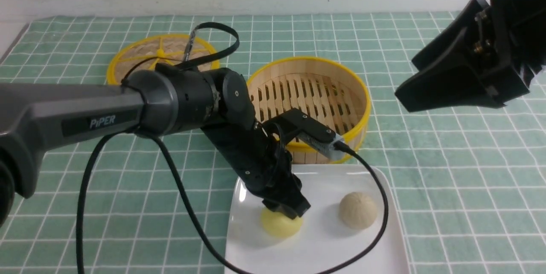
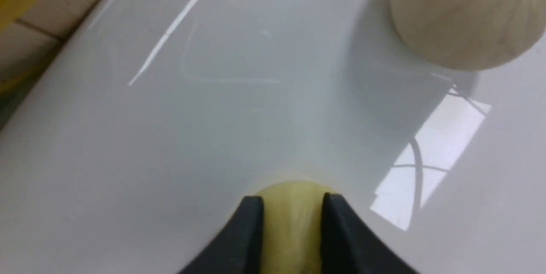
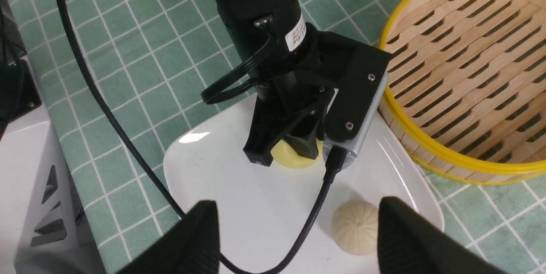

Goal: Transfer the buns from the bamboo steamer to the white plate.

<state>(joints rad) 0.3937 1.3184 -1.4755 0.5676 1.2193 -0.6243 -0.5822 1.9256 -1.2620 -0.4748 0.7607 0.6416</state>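
Observation:
Both buns lie on the white plate [image 1: 332,257]. My left gripper [image 1: 283,212] reaches down over the plate's left part, its fingers pressed against both sides of the pale yellow bun [image 2: 292,227], which rests on the plate. No gap shows between fingers and bun. The beige bun [image 1: 357,210] sits free to its right. The bamboo steamer [image 1: 362,94] stands just behind the plate with only its bare slatted floor showing. My right gripper [image 1: 407,77] hangs high at the right, open and holding nothing. In the right wrist view, the beige bun [image 3: 354,227] lies below it.
The flat woven steamer lid [image 1: 128,58] lies at the back left on the green checked cloth. The left arm's black cable [image 1: 375,240] loops across the plate around the beige bun. The white wall bounds the far edge.

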